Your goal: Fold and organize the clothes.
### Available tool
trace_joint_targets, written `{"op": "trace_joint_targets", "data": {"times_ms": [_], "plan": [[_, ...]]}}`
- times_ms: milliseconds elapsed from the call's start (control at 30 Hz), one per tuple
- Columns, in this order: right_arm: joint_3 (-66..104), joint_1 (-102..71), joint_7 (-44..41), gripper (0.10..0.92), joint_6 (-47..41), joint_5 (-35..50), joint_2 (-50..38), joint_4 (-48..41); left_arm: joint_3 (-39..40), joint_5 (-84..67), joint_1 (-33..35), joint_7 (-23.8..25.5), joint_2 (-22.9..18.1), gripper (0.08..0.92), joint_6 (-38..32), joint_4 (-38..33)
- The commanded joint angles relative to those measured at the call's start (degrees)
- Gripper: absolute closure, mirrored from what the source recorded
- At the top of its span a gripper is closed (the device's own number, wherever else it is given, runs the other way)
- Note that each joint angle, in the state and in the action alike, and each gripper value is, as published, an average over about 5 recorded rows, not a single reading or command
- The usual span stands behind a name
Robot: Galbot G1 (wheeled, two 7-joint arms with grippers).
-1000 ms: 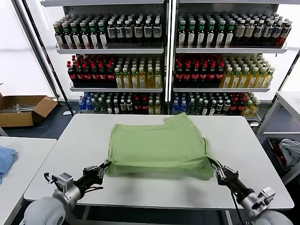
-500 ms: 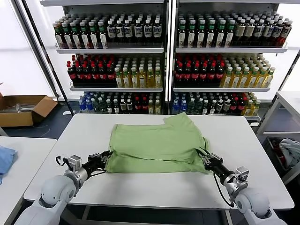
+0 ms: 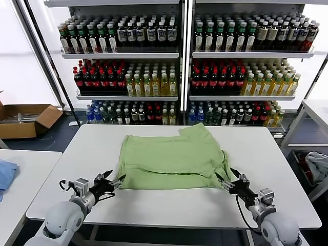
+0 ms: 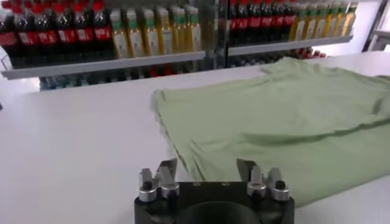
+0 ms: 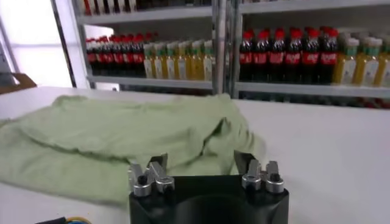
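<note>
Light green shirt (image 3: 171, 159) — folded, flat on table

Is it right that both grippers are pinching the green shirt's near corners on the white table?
Not quite. In the head view, the left gripper and right gripper are open, just off the green shirt, which lies on the white table.

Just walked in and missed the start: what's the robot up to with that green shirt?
It is folding the light green polo shirt on the white table. The shirt lies partly folded and flat. Both grippers sit at its near edge with jaws open, holding nothing: the left gripper at the near left corner, the right gripper at the near right.
</note>
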Motion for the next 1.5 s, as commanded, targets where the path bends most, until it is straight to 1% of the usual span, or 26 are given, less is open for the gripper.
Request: {"op": "trace_joint_targets", "data": {"times_ms": [33, 100, 167, 600, 667, 767, 900, 1000, 1100, 1267, 1400, 1500], "plan": [[-0.59, -1.44, 2.20, 0.244, -2.88, -0.38, -0.02, 0.32, 0.16, 1.51, 1.99, -0.75, -2.53, 0.219, 0.55, 0.25], [-0.81, -1.11, 2.08, 0.295, -3.11, 0.30, -0.03, 0.25, 0.22, 1.43, 1.95, -0.78, -2.63, 0.204, 0.66, 0.16], [-0.97, -1.01, 1.95, 0.355, -3.31, 0.84, -0.09, 0.27, 0.30, 1.34, 2.03, -0.78, -2.59, 0.228, 0.77, 0.08], [-1.02, -1.40, 0.95, 0.728, -3.13, 2.51, -0.89, 0.87, -0.07, 0.92, 2.51, -0.63, -2.68, 0.601, 0.96, -0.76], [-0.91, -1.93, 0.76, 0.788, -3.07, 2.56, -1.06, 1.51, -0.68, 0.85, 3.04, -0.66, -2.63, 0.653, 0.87, -1.38], [-0.26, -3.80, 0.69, 0.857, -3.13, 2.77, -1.22, 3.29, -2.00, 0.89, 4.95, -0.75, -2.57, 0.740, 0.86, -3.14], [1.70, -8.92, 0.52, 0.879, -3.15, 2.76, -1.21, 7.33, -4.98, 1.11, 10.33, -0.79, -2.69, 0.856, 1.37, -7.94], [3.83, -14.01, 0.08, 0.879, -2.84, 2.27, -0.97, 10.65, -7.67, 1.50, 15.28, -0.83, -2.88, 0.901, 1.55, -12.56], [6.03, -18.45, -0.46, 0.879, -2.27, 1.54, -0.56, 13.14, -10.28, 2.28, 19.88, -0.91, -3.21, 0.905, 1.59, -16.38], [8.64, -24.47, -0.90, 0.879, -1.47, 0.07, -0.02, 16.04, -13.67, 2.87, 25.86, -0.96, -4.01, 0.905, 1.59, -20.38], [10.37, -28.52, -0.81, 0.879, -1.17, -0.73, 0.29, 17.87, -15.64, 2.83, 28.96, -0.97, -3.98, 0.905, 1.61, -22.55], [11.65, -30.67, -0.74, 0.879, -1.33, -0.73, 0.26, 19.24, -16.20, 2.89, 29.60, -0.97, -3.66, 0.905, 1.63, -23.12]]}}
